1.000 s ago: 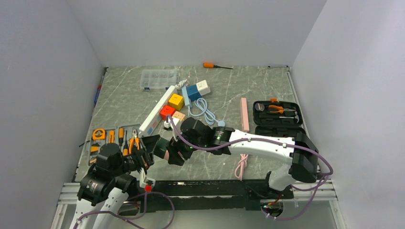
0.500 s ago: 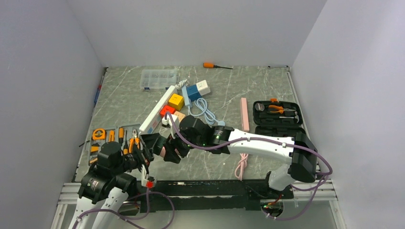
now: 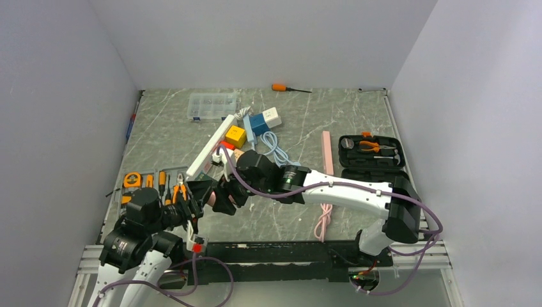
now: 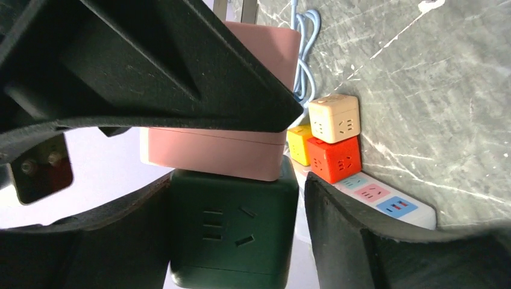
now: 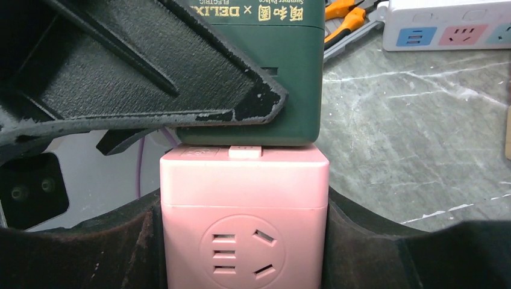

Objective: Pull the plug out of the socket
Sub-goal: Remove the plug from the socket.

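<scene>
Veined stone table (image 3: 358, 115); glossy pink cube (image 5: 244, 198)

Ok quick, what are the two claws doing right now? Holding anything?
Left claw: around the green cube, but I cannot tell if it's gripping.
Right claw: closed on the pink cube.

Just beyond the fingers (image 4: 367, 247) lies a white strip (image 4: 385, 201), with red (image 4: 334, 159), yellow (image 4: 296, 143) and beige (image 4: 334, 118) cubes clustered at it. Farther off are a blue cable (image 3: 275, 148), a clear box (image 3: 211, 105) and a screwdriver (image 3: 281, 87). Right of the fingers are a pink bar (image 3: 327, 152) and a tool case (image 3: 371, 150); left of them is a tool tray (image 3: 150, 185).
</scene>
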Controlling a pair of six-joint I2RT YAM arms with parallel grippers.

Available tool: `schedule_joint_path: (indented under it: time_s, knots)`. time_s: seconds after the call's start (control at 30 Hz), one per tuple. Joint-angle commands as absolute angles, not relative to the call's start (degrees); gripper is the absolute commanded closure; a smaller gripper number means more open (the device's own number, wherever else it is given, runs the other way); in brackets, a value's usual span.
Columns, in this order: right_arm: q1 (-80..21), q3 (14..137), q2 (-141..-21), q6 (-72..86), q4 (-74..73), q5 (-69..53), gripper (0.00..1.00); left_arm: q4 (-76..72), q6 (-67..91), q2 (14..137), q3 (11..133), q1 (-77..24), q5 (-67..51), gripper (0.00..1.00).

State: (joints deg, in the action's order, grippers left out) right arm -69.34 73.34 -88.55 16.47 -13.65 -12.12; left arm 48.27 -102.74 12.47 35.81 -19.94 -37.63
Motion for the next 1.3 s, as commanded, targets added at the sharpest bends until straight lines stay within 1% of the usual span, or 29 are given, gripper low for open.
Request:
schedule_joint_path:
  time_s: [0.0,0.07,0.2,0.23,0.33,0.4,0.43,0.47,0.73,0.87,1.0,1.27]
  knots:
    - [-69.3,77.5,-88.8,16.1,-9.3,-12.8,1.0,49.2,-106.5,11.5,35.3,-20.0,-40.9,0.28]
    - [-69.3,77.6,-88.7,16.0,-9.5,-13.1,1.0,48.7,-107.0,11.7,34.9,-20.0,-40.7,0.34]
    - [-69.3,77.5,-89.2,16.1,-10.2,-13.9,1.0,47.8,-107.1,12.9,35.2,-20.0,-39.4,0.42]
    - [-69.3,77.5,-89.3,16.2,-10.3,-14.1,1.0,47.0,-106.6,13.3,35.3,-20.0,-39.1,0.46]
    - [-69.3,76.7,-89.4,16.5,-10.0,-14.5,1.0,45.7,-106.0,13.7,35.3,-20.0,-38.5,0.65]
    - [-69.3,75.4,-88.9,17.0,-9.5,-14.0,1.0,44.6,-105.3,13.8,35.2,-20.0,-37.8,0.84]
    - [-69.4,74.5,-88.4,17.2,-9.2,-13.7,1.0,44.1,-105.0,13.9,35.1,-20.0,-37.2,0.97]
    - [-69.3,73.5,-87.9,17.5,-9.0,-13.4,1.0,43.5,-104.4,14.1,35.1,-20.0,-36.3,1.0]
    - [-69.3,65.4,-82.6,19.6,-10.5,-12.8,1.0,44.1,-103.8,18.3,36.0,-20.0,-27.8,1.0]
    - [-69.4,62.8,-79.8,20.0,-13.2,-13.1,1.0,51.9,-108.1,22.0,37.9,-20.0,-23.6,1.0]
    - [-69.4,60.3,-76.7,20.6,-15.0,-13.6,1.0,46.5,-107.5,20.9,35.7,-20.0,-22.2,1.0]
    - [-69.4,56.9,-73.1,21.1,-18.2,-14.6,1.0,43.7,-108.4,19.9,33.5,-20.0,-19.7,1.0]
